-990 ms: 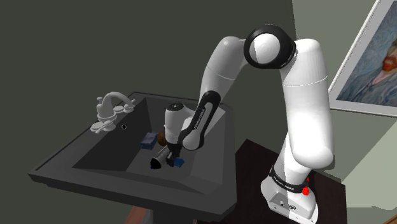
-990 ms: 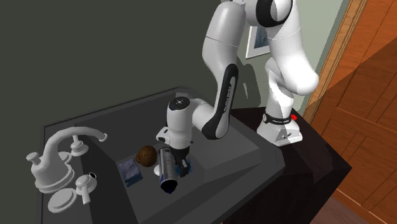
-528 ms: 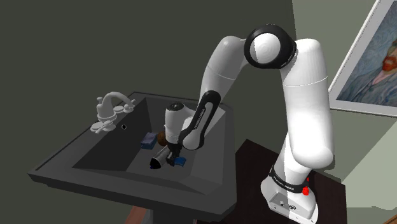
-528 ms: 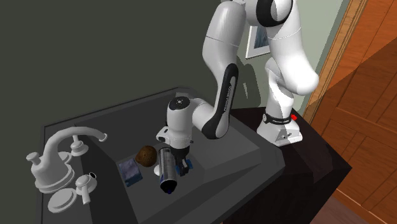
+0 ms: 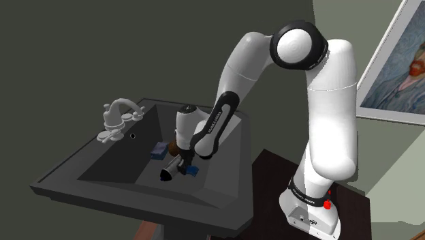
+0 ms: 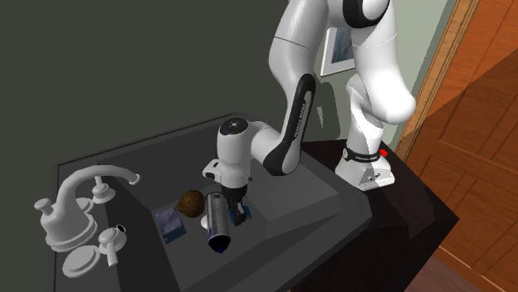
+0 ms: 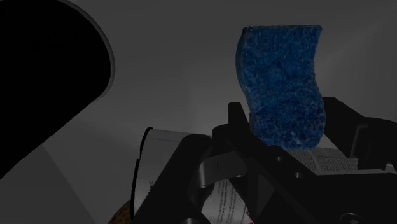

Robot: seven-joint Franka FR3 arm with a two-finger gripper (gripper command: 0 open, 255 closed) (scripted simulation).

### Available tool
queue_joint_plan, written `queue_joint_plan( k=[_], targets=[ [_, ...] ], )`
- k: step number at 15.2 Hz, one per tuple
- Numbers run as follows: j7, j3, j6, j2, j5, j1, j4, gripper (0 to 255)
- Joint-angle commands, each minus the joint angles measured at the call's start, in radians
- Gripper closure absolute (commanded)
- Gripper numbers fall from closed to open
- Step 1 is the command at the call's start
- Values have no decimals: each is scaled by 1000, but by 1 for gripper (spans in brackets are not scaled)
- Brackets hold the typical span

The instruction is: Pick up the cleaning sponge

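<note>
The cleaning sponge point(image 7: 280, 76) is a deep blue, rough block, and it stands clasped between my two black fingers. My gripper point(image 7: 286, 124) is shut on it low inside the dark sink basin point(image 5: 116, 167). In the shoulder view the sponge point(image 5: 193, 171) shows as a small blue patch under the gripper point(image 5: 189, 166). The second exterior view has the sponge point(image 6: 244, 216) at the gripper point(image 6: 239, 209), just above the basin floor.
A grey can point(image 6: 218, 224) with a printed label lies right beside the gripper. A brown ball point(image 6: 192, 202) and a blue-grey block point(image 6: 170, 222) sit closer to the white faucet point(image 6: 79, 195). Sloping basin walls surround the hand. The stand point(image 5: 310, 204) sits on a dark cabinet.
The hand has risen a little inside the basin with the sponge still between the fingers, and the upper arm has shifted slightly. The can, ball and block have not moved.
</note>
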Motion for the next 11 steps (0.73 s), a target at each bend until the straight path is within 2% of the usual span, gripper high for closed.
queue_joint_plan(
  k=[1, 11],
  targets=[
    [-12, 14, -25, -28, 15, -10, -3, 255],
    [-63, 58, -122, -140, 82, -41, -16, 255]
  ],
)
